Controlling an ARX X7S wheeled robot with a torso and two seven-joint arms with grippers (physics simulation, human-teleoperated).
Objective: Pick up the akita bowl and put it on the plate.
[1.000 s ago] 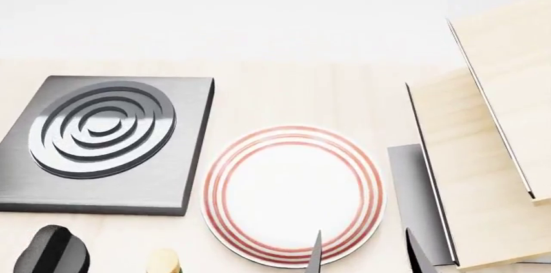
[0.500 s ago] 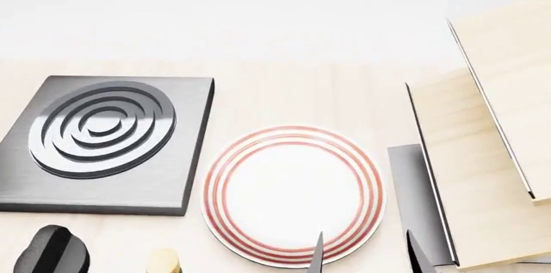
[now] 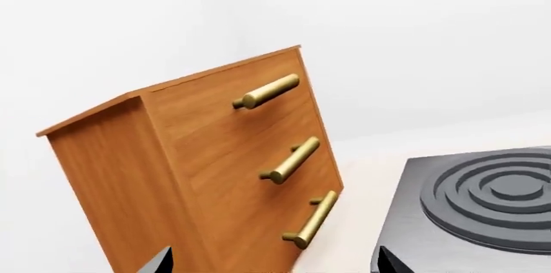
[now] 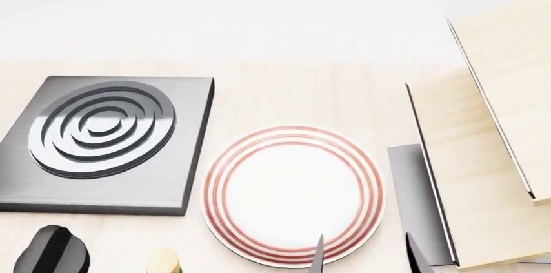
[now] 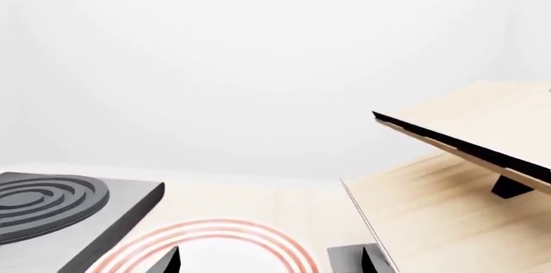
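Observation:
The akita bowl is out of view in all three views. The plate (image 4: 293, 195), white with thin red rings, lies flat on the pale counter just right of the burner; its far rim also shows in the right wrist view (image 5: 206, 237). My right gripper (image 4: 368, 257) is open, with only its two dark fingertips showing. One tip is over the plate's near right rim, the other over a grey slab. In its own view the right gripper (image 5: 268, 261) holds nothing. My left gripper (image 3: 273, 263) is open and empty, facing a wooden drawer unit.
A dark grey square burner (image 4: 103, 137) with concentric rings sits left of the plate. Pale wooden panels (image 4: 482, 157) and a grey slab (image 4: 413, 195) stand at the right. An orange-brown drawer unit (image 3: 215, 163) with brass handles is beside the burner (image 3: 482, 208). A dark rounded shape (image 4: 51, 250) is at bottom left.
The right gripper's fingertips have slipped very slightly lower in the head view. Nothing else has moved.

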